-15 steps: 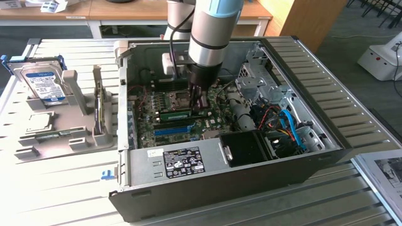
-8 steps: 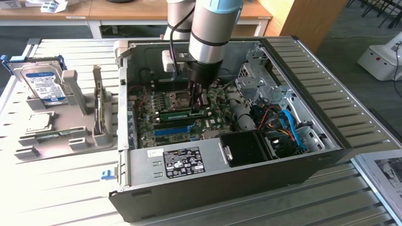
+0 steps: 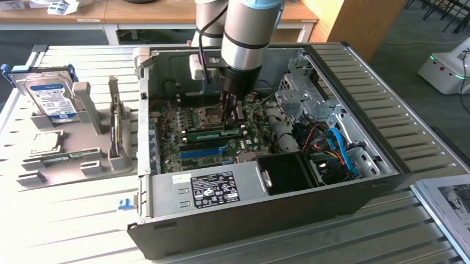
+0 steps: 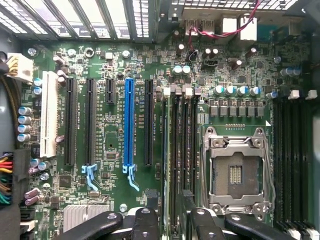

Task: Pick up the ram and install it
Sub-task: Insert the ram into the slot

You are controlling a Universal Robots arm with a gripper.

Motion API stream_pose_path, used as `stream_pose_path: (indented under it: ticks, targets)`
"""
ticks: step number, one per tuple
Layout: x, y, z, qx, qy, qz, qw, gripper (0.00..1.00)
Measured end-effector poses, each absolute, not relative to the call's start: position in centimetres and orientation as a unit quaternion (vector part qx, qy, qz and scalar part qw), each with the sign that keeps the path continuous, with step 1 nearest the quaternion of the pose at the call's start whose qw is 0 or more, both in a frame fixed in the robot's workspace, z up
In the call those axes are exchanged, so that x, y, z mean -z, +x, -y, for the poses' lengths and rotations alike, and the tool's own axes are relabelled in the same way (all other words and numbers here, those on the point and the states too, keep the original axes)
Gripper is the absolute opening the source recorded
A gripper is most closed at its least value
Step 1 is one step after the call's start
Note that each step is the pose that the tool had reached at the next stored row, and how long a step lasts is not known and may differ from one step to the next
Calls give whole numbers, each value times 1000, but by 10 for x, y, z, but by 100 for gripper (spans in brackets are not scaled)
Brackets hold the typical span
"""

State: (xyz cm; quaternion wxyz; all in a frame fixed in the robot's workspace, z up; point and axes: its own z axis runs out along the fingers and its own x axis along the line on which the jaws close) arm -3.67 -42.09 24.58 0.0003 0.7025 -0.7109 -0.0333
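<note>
The ram (image 3: 213, 132) is a thin green stick lying along a memory slot near the CPU socket (image 3: 208, 115), inside the open computer case (image 3: 257, 212). In the wrist view the ram (image 4: 181, 165) appears edge-on as a pale green strip in the leftmost memory slot. My gripper (image 3: 233, 116) hangs down into the case over the end of the stick that is towards the exterior view's right. Its black fingers (image 4: 145, 225) stand on either side of that end with a gap showing, so it is open.
A blue expansion slot (image 4: 129, 125) and black slots lie beside the memory slots. Cables and a drive cage (image 3: 301, 96) crowd the case's right side. A grey fixture (image 3: 74, 148) holding a hard drive (image 3: 50, 96) stands outside the case.
</note>
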Motion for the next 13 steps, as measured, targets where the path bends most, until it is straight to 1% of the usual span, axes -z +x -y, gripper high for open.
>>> stream_pose_path:
  ticks: [13]
  targets:
    - [-262,-37,421,33,703,711,0,31]
